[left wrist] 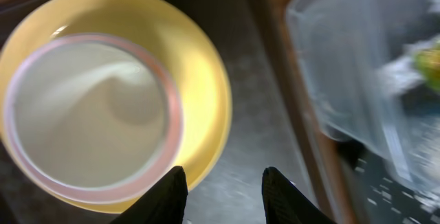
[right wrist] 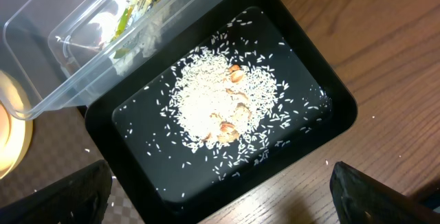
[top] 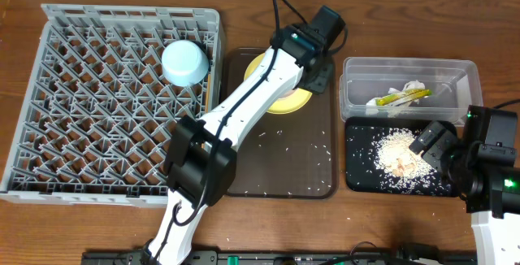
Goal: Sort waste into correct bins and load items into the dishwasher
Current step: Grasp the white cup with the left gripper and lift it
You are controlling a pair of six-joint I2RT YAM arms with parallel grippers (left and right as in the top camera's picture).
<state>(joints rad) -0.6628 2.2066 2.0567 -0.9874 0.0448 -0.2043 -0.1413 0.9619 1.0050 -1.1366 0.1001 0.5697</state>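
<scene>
Only the left wrist view, blurred, shows the white cup (left wrist: 89, 114) seemingly on the yellow plate (left wrist: 206, 93), with the left claw (left wrist: 223, 186) released over the plate's rim; overhead, the arm (top: 252, 102) hides the cup. Near the right edge of the counter (top: 487, 21), the right claw (right wrist: 220, 203) hangs spread over the black tray (right wrist: 330, 107) of rice (right wrist: 213, 104), beside the clear tub (top: 353, 94) holding the wrapper (top: 402, 97). The blue bowl (top: 184, 62) sits in the grey rack (top: 81, 135) at the left edge.

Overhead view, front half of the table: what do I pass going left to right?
Grey dish rack → brown serving tray → black tray holding rice.
</scene>
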